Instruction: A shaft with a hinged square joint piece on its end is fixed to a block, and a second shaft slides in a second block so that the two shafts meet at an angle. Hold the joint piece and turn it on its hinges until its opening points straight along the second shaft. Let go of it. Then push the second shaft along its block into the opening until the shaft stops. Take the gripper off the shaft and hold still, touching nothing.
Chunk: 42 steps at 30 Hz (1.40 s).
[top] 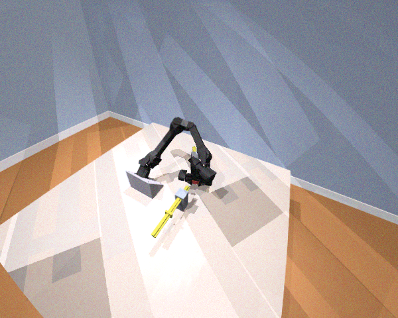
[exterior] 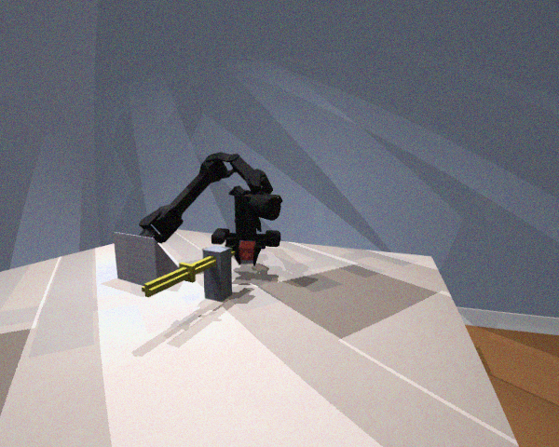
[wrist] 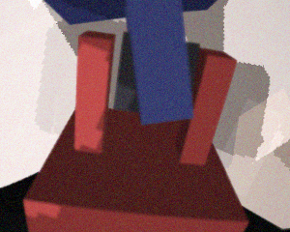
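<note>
One yellow shaft point(exterior: 176, 275) sticks out left of its grey block point(exterior: 217, 274) on the counter point(exterior: 318, 365), long axis aimed right toward my hand point(exterior: 247, 250). My hand's clamped on the joint piece point(wrist: 157, 63) just right of that block, opening not lined up yet, I'd guess.

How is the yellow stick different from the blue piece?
The yellow shaft is long and thin; the blue piece is broad and flat. The yellow shaft runs through a grey block, ungripped; the blue piece sits between the red prongs of the joint piece. Both have squared edges.
</note>
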Each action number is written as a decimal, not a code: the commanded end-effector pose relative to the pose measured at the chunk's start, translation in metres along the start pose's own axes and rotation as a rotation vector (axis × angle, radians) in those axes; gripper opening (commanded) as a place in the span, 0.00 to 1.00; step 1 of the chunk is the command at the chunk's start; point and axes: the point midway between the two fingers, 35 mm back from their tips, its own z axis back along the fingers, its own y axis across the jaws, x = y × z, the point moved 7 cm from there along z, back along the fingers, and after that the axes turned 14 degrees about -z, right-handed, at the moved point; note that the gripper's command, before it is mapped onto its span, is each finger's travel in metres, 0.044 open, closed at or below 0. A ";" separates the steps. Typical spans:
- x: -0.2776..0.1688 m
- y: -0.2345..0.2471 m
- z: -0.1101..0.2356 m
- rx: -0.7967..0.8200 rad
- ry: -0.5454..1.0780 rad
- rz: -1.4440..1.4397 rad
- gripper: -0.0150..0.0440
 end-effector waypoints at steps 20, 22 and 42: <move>0.019 0.014 0.012 -0.067 0.301 -0.277 0.25; 0.019 0.015 0.012 -0.069 0.311 -0.289 0.25; 0.019 0.015 0.012 -0.070 0.310 -0.287 0.34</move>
